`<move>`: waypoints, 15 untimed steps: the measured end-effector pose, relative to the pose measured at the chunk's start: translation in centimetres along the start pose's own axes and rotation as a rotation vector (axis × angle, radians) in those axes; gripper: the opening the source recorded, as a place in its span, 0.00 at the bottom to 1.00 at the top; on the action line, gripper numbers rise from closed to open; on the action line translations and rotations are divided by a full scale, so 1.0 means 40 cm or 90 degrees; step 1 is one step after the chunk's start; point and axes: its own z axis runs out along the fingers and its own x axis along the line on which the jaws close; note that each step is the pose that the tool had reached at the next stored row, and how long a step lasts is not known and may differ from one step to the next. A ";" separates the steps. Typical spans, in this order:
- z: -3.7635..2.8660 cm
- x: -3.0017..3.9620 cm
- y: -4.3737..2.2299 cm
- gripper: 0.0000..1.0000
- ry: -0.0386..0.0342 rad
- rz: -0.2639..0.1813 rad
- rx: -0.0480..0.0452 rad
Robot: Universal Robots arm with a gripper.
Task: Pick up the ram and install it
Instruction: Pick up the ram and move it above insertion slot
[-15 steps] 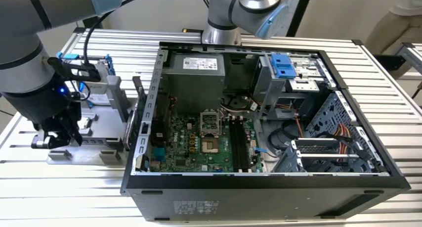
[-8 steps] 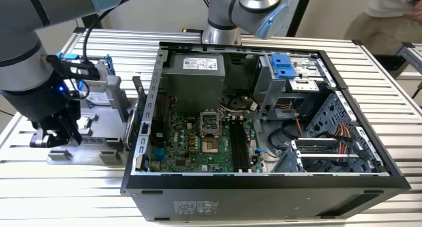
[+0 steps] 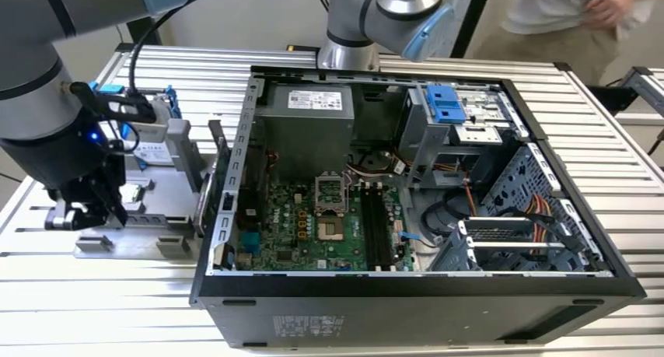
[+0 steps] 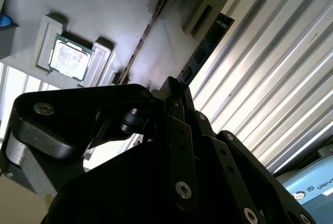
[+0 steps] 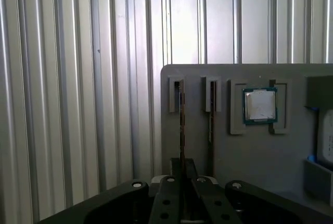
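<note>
The ram (image 4: 208, 41) is a thin dark stick held in my gripper, lifted out of its slot in the grey parts tray (image 4: 104, 5). In the first wrist view the ram (image 5: 181, 125) runs edge-on from over its empty slot bracket down between my fingers. My gripper (image 5: 182, 169) is shut on the near end of the ram, and the second wrist view shows my gripper (image 4: 176, 91) with its tips pinched on the stick. In the exterior view my gripper (image 3: 89, 217) hangs over the tray (image 3: 135, 244), at the exterior view's left of the open computer case (image 3: 415, 295).
A second thin stick (image 5: 210, 114) stands in the neighbouring slot. A small square silver chip (image 5: 259, 104) lies in a tray pocket. The motherboard's long black slots (image 3: 375, 232) lie inside the case. Another arm's base (image 3: 353, 38) and a person (image 3: 571, 15) are behind it.
</note>
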 end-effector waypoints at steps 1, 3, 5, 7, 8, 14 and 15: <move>-0.002 0.000 0.000 0.00 0.0000 0.000 0.0000; -0.003 0.000 0.000 0.00 -0.0001 0.000 0.0001; -0.005 0.000 0.000 0.00 0.0000 0.000 0.0000; -0.006 0.000 0.000 0.00 -0.0001 0.000 0.0001; -0.007 0.000 0.000 0.00 0.0000 0.000 0.0000; -0.013 0.000 0.000 0.00 0.0000 0.000 0.0000; -0.014 0.000 0.000 0.00 0.0001 0.000 -0.0001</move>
